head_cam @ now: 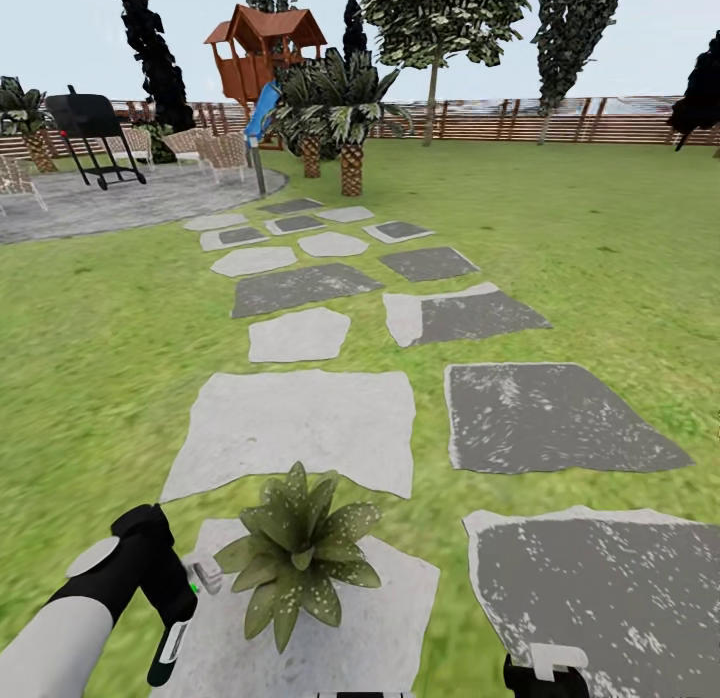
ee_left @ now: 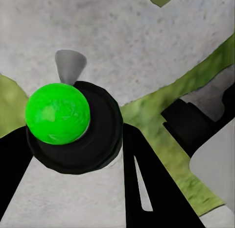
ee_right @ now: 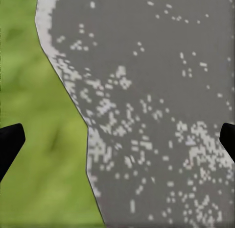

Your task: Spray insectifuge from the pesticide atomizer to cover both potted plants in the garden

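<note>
Between left gripper (ee_left: 73, 189) fingers — atomizer (ee_left: 73, 125) upright; nozzle toward stone (ee_left: 147, 46).

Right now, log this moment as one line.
left claw: shut on black atomizer with green ball top | right claw: open, over grey stone | speckled green potted plant: beside left claw

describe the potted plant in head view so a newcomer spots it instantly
Follow the stepping-stone path toward the camera to the nearest pale slab. The plant sits on it, beside the left gripper. It is a low rosette of pointed, pale-speckled green leaves, far smaller than the distant palms.
</note>
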You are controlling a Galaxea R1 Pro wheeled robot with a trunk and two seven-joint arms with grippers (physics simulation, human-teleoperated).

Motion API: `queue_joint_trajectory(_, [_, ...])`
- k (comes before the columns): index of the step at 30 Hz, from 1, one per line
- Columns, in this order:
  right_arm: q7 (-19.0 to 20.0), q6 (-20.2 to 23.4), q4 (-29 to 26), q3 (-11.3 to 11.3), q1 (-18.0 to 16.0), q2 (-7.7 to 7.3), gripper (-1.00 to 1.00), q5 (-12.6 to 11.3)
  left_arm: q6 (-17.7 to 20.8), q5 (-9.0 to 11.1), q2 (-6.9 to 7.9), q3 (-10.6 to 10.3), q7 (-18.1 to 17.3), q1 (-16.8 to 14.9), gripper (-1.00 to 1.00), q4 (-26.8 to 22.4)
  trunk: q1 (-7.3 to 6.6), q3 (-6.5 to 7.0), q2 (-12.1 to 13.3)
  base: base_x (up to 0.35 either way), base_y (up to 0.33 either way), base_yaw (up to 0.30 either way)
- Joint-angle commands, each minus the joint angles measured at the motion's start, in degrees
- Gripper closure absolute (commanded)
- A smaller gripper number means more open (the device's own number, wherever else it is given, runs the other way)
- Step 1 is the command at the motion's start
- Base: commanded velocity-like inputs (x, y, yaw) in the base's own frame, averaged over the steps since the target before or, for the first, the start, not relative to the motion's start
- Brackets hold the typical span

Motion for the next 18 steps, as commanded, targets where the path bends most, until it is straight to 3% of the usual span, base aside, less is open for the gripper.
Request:
queue_joint_trajectory(1, [-0.22,-0.19,0.09,-0.44,-0.06,0.01,-1.0,0.6,0.6,-0.34,-0.05,0.25,-0.42,-0.02,1.0,-0.06,-0.01,-0.05,-0.02,0.0,0.0,-0.008])
queue_joint_trajectory(6, [-0.21,-0.19,0.09,-0.44,-0.04,0.03,-1.0,0.6,0.67,-0.34,-0.06,0.36,-0.41,-0.01,1.0,-0.06,-0.01,-0.05,-0.02,-0.115,0.045,-0.002])
queue_joint_trajectory(10, [-0.22,-0.19,0.09,-0.44,-0.04,0.03,-1.0,0.6,0.76,-0.4,-0.06,0.36,-0.34,-0.01,1.0,-0.02,-0.01,-0.05,-0.02,-0.139,0.243,0.0])
queue_joint_trajectory(16, [-0.21,-0.19,0.09,-0.44,-0.06,0.03,-1.0,0.6,0.71,-0.4,-0.28,0.25,-0.03,1.37,1.0,0.03,-0.01,-0.05,-0.02,0.092,0.274,0.0])
queue_joint_trajectory(18, [-0.22,-0.19,0.09,-0.44,-0.05,0.03,-1.0,0.6,0.69,-0.28,-0.84,0.2,2.23,2.57,1.0,0.03,-0.01,-0.05,-0.02,0.045,0.068,0.0])
